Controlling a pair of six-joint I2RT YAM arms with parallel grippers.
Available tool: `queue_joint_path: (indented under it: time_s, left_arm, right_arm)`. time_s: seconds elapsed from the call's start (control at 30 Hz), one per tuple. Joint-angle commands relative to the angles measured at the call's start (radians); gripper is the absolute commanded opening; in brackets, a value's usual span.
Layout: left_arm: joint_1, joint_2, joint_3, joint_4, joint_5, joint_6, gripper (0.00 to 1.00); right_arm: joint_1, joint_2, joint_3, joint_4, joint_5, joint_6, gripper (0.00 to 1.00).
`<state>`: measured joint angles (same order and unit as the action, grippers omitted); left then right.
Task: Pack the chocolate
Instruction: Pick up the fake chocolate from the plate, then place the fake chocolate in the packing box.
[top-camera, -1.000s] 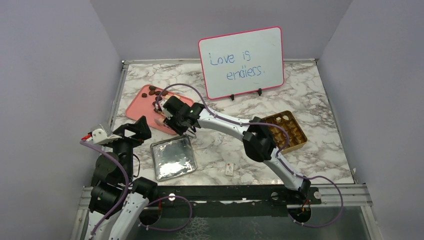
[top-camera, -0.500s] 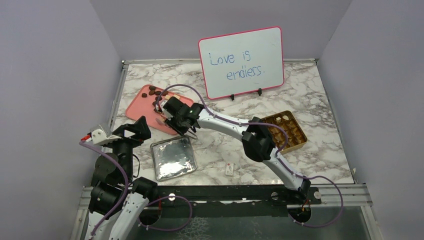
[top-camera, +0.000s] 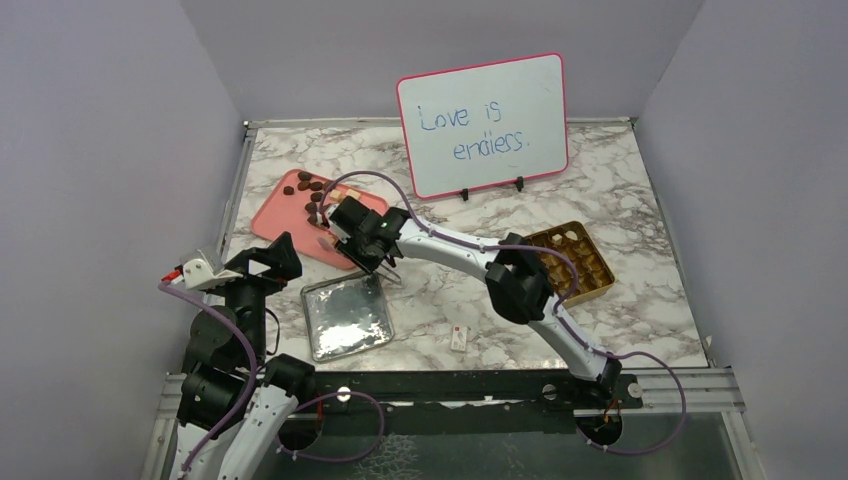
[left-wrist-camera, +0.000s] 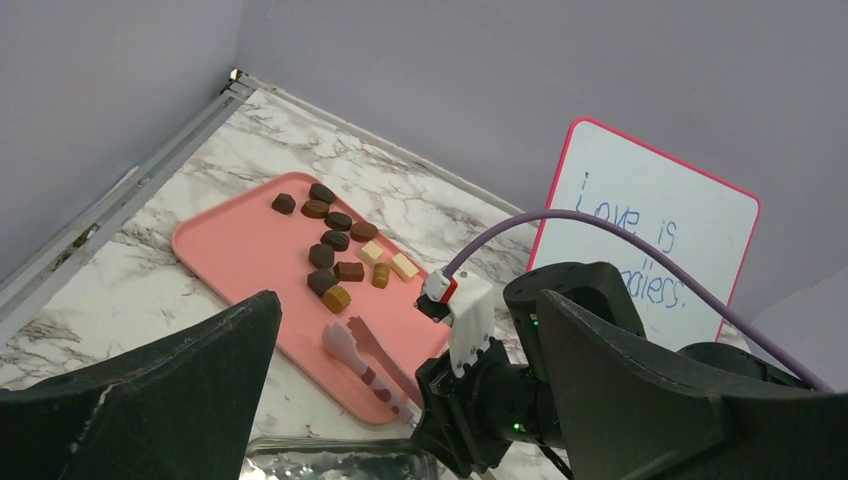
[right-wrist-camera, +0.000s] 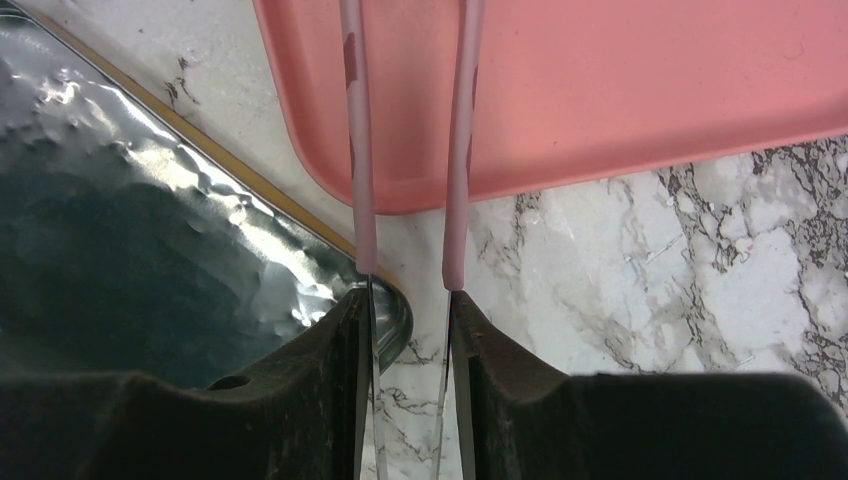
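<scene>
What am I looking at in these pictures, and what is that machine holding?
The left arm and right arm are robots bolted at the table's near edge. One picture looks down from above; the other two come from a camera on each wrist. On the marble lie a pink tray with small chocolates, a silver tray, a gold box, a white tag and a standing whiteboard. The right pincer grips pink-tipped tongs, whose tips reach over the pink tray. The left pincer is open and empty.
</scene>
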<state>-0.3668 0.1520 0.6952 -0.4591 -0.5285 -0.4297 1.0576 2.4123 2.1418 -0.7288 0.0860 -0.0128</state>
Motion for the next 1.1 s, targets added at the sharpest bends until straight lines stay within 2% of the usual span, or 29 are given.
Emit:
queue_joint_path:
  time_s: [0.0, 0.5, 0.8, 1.07]
  left_arm:
    - [0.002, -0.011, 0.018, -0.009, -0.017, -0.006, 0.99]
    - [0.002, 0.003, 0.018, -0.008, -0.009, -0.006, 0.99]
    - [0.002, 0.012, 0.018, -0.006, 0.000, -0.008, 0.99]
    - [0.002, 0.008, 0.017, -0.006, -0.001, -0.007, 0.99]
  right_arm:
    - [0.007, -0.084, -0.028, -0.003, 0.008, 0.044, 0.36]
    - [0.007, -0.205, -0.121, 0.011, 0.011, 0.116, 0.35]
    - [0.007, -0.328, -0.277, 0.035, 0.020, 0.141, 0.36]
    - [0.007, -0.251, -0.178, -0.018, 0.010, 0.148, 0.39]
